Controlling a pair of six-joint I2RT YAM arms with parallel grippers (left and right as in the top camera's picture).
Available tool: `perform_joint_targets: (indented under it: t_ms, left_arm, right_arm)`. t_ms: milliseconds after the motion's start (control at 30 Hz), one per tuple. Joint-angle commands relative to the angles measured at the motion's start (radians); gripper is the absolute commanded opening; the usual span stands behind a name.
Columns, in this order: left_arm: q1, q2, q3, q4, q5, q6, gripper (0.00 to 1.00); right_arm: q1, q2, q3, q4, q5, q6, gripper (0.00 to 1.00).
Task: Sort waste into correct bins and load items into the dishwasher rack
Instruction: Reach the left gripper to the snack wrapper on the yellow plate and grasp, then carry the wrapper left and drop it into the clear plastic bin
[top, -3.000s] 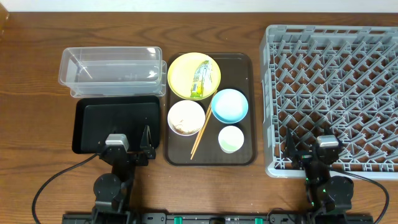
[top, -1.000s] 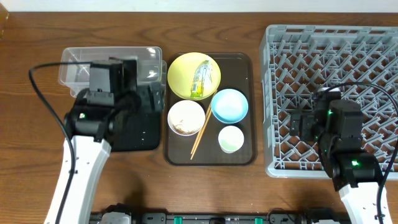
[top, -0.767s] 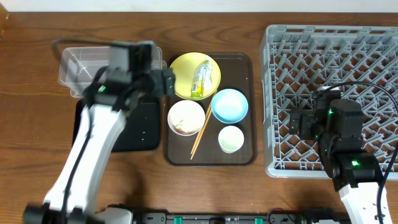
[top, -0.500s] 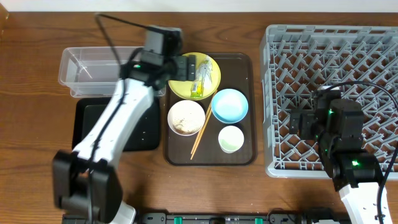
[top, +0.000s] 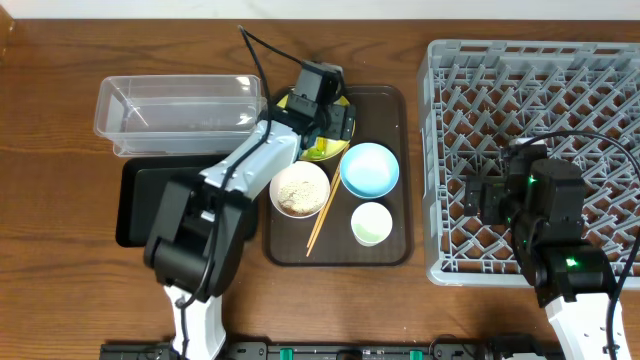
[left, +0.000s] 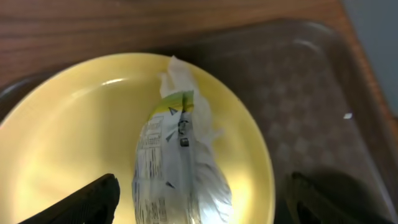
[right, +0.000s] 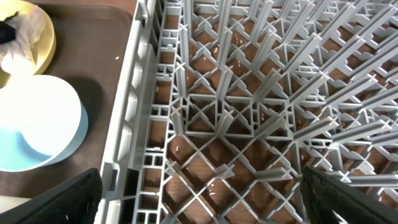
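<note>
Your left gripper (left: 203, 183) is spread wide, with the wrapper (left: 177, 155) lying between its fingers (left: 93, 200) on the yellow plate (left: 68, 130) below. If you descend too far, the fingers may hit the plate and tip it.

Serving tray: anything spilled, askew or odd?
Nothing spilled. The crumpled wrapper lies on the yellow plate, and the chopsticks lie slanted beside the white bowl. One tiny pale speck sits on the brown tray; too small to identify.
</note>
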Motion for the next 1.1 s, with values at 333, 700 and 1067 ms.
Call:
perform_joint_targets:
  t_ms: [333,700,1067]
  left_arm:
    - [-0.002,0.095,0.017,-0.003,-0.031,0.003,0.53]
    - [0.011,-0.008,0.017,-0.081,-0.039,0.002,0.06]
    - [0.194,-0.308,0.017,-0.215,-0.092,-0.205,0.06]
  right_arm:
    - [0.015,-0.001,0.021,-0.002,-0.013,0.011,0.99]
    - [0.015,-0.001,0.021,-0.002,-0.012,0.011,0.99]
    - [0.015,-0.001,0.021,-0.001,-0.012,0.011,0.99]
